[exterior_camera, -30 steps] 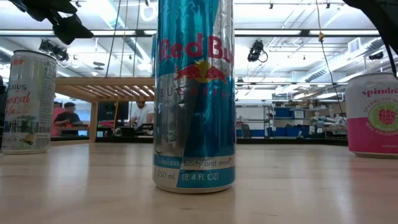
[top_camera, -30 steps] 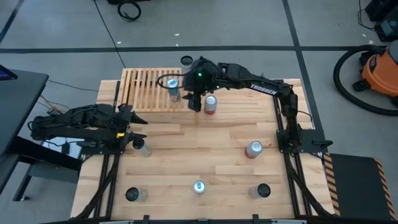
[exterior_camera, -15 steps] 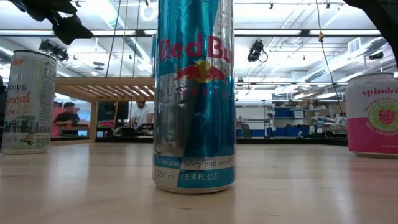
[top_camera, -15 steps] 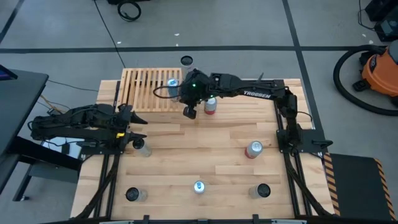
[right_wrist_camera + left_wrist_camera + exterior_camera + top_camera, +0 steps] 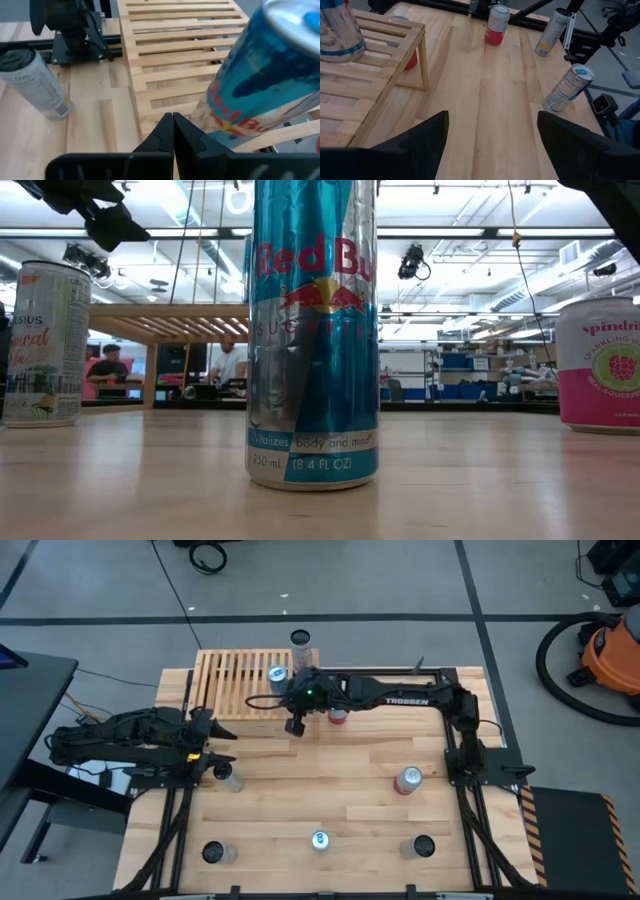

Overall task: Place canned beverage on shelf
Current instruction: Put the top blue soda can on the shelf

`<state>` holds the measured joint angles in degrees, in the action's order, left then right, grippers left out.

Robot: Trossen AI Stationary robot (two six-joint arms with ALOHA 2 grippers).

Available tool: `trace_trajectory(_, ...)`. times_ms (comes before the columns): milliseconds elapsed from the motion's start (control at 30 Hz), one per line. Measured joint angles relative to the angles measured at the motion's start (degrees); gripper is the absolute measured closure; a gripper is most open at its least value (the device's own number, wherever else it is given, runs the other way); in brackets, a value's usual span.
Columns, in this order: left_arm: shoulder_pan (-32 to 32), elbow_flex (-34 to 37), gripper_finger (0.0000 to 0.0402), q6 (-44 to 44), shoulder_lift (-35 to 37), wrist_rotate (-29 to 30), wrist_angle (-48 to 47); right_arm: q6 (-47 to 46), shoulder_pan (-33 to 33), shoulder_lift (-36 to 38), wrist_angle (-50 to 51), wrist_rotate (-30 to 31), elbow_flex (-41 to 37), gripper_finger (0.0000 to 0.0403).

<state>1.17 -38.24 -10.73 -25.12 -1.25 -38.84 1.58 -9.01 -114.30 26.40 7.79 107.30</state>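
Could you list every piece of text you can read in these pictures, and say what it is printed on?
"Red Bu", "250 mL (8.4 FL OZ)": blue can, low view.
"spindri", "SPARKLING": pink can.
"TROSSEN": right arm, high view.
White can: lettering partly cut off, unclear.
Smaller print: too small.

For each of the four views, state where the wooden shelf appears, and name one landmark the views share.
High view: shelf at the table's far left.
Low view: shelf in the background, left of the nearest can.
Left wrist view: shelf at left.
Right wrist view: shelf fills the centre.
Shared landmark: blue can standing on the shelf.
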Motion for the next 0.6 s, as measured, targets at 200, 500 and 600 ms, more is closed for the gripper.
trace_trajectory(200,0.0,0.0,0.0088,0.0,0.0,0.0,0.0,-0.3,-0.3,0.0,-0.5,0.4,-1.6,0.0397)
trace_trajectory(500,0.0,0.0,0.0088,0.0,0.0,0.0,0.0,-0.4,-2.0,0.0,-2.2,1.2,-2.9,0.0397)
trace_trajectory(600,0.0,0.0,0.0088,0.0,0.0,0.0,0.0,-0.4,-2.3,0.0,-3.0,1.2,-2.9,0.0397)
